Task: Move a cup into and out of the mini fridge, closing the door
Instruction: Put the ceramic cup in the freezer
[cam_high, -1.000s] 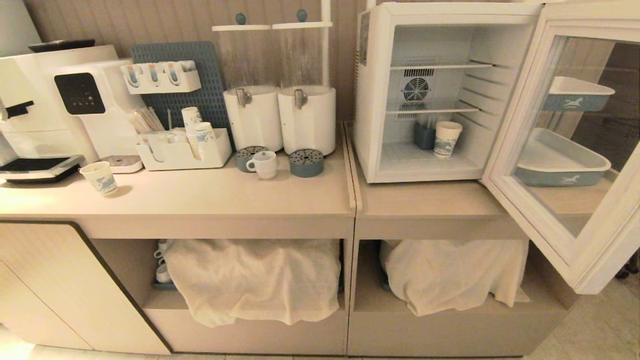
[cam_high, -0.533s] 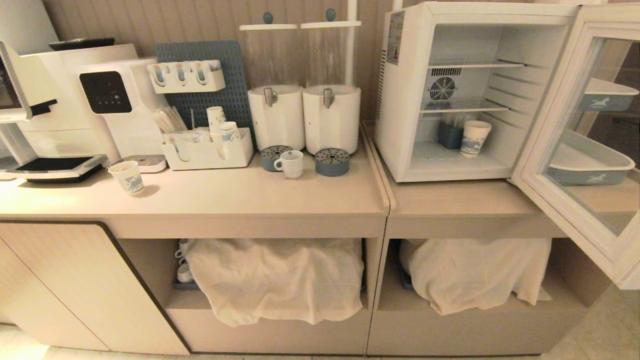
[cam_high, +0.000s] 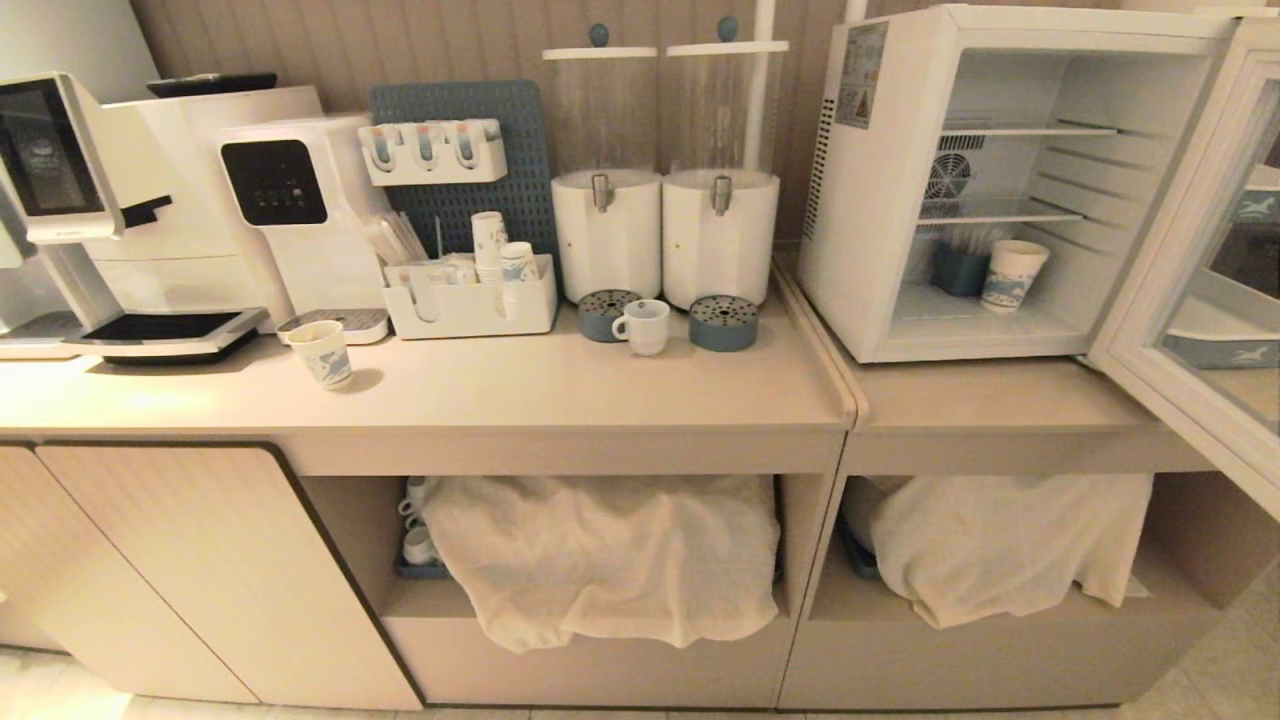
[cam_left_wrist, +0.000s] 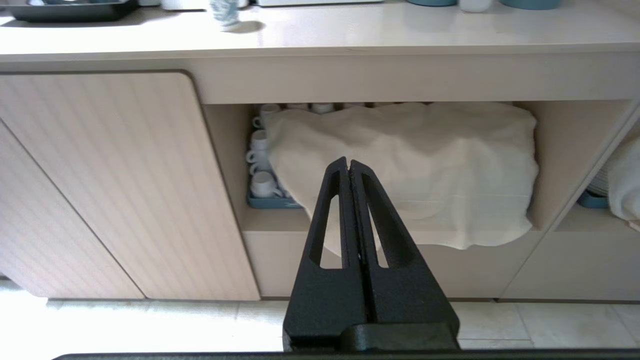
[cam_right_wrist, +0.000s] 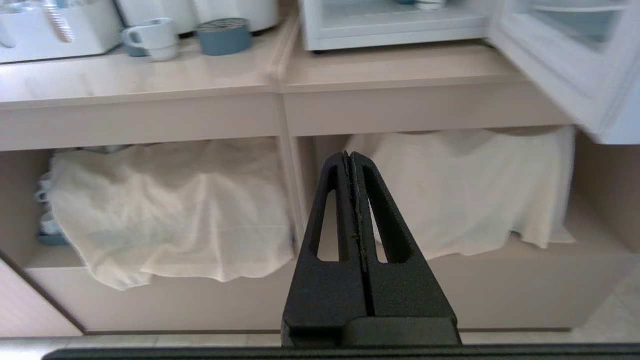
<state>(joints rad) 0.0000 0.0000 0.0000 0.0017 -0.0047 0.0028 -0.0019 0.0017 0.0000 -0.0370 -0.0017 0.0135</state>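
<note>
The small white cup (cam_high: 643, 326) with a loop handle stands on the counter in front of two white dispensers; the right wrist view also catches the cup (cam_right_wrist: 152, 37). The mini fridge (cam_high: 880, 190) sits on the right counter section, its door (cam_high: 1195, 270) swung wide open to the right. Inside, a patterned paper cup (cam_high: 1012, 276) and a dark blue holder (cam_high: 960, 268) rest on the fridge floor. Neither arm shows in the head view. My left gripper (cam_left_wrist: 348, 162) and right gripper (cam_right_wrist: 348, 156) hang low before the counter's open shelves, both shut and empty.
A coffee machine (cam_high: 150, 210) and water dispenser (cam_high: 300, 210) stand at the left. A paper cup (cam_high: 322, 352), a white organiser tray (cam_high: 470, 305) and two blue round lids (cam_high: 722, 323) sit on the counter. White cloths (cam_high: 610, 555) cover the lower shelves.
The whole head view has shifted: the counter and fridge slid rightward in the picture, so the camera moved left. No object on the counter moved.
</note>
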